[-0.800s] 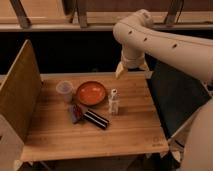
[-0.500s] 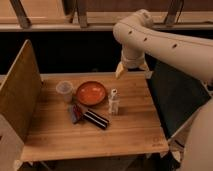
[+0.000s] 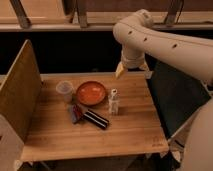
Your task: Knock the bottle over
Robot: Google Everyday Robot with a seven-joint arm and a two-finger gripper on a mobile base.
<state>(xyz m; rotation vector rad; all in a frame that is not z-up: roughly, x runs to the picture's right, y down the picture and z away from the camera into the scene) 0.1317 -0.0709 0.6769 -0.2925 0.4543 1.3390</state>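
Camera view, locked on the small slim clear plastic bottle with the white cap (image 3: 114, 101): upright, planted near the middle of the light wooden counter (image 3: 125, 137), a little toward the right half. Not tipped, so nothing of the job done yet. Just beside it on the left, close to touching: round orange bowl (image 3: 91, 93). Past that, translucent plastic cup (image 3: 64, 90), about as tall and easy to mistake for the target. In front and to the left, flat on the boards: long black bar-shaped packet (image 3: 96, 119) and small red-and-blue packet (image 3: 76, 113), close together. Further out, tall wooden side panel (image 3: 20, 97) walling off the left edge.

Up behind the bottle, over the counter's far edge and well above cap height: the white arm's end effector (image 3: 131, 69), yellowish at the tips. Spread or pressed together? Spread. Well apart from the bottle either way.

Now the dangers, judging from this layout. Sweep leftward and risk shoving the bottle into the bowl, propping it against the rim, leaning rather than down. Come in too low and probably just slide it along, upright. Push too hard toward the right and maybe send it rolling against the dark side panel. Drift left on the way down and risk toppling the cup instead.
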